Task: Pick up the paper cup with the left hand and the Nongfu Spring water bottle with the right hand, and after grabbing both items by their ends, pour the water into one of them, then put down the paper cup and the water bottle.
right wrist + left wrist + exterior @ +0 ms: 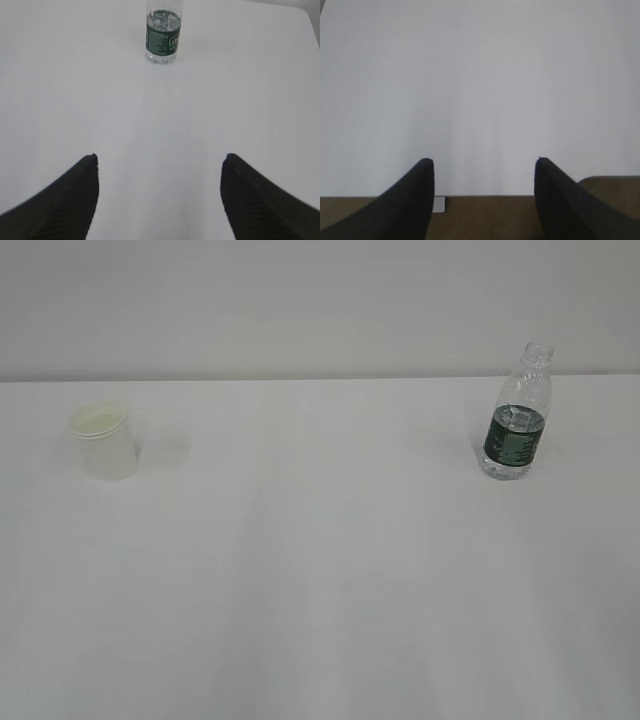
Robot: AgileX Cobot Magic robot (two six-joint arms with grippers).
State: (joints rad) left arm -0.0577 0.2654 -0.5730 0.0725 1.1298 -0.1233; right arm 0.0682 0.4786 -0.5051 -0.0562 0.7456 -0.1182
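A white table [320, 580] filled most of the exterior view, with a pale wall behind it. The cup [102, 441] stood upright at the far left of the table, its open mouth up and its cream inside showing. The bottle [518, 415] stood upright at the far right, well apart from the cup. It had no cap on its narrow neck. A dark green label wrapped its middle, and water [519, 420] lay in its lower part, the surface about level with the top of the label. Neither arm showed in this view.

In the left wrist view, the left hand [484, 172] hung over the near edge of the table, its two black fingers [410, 200] spread apart with nothing between them. Brown floor showed below the table edge. The cup was out of this view.

In the right wrist view, the right hand [160, 167] was over bare table, its fingers [250, 195] spread wide and holding nothing. The bottle [163, 37] stood far ahead of it, near the centre line, its top cut off by the frame.
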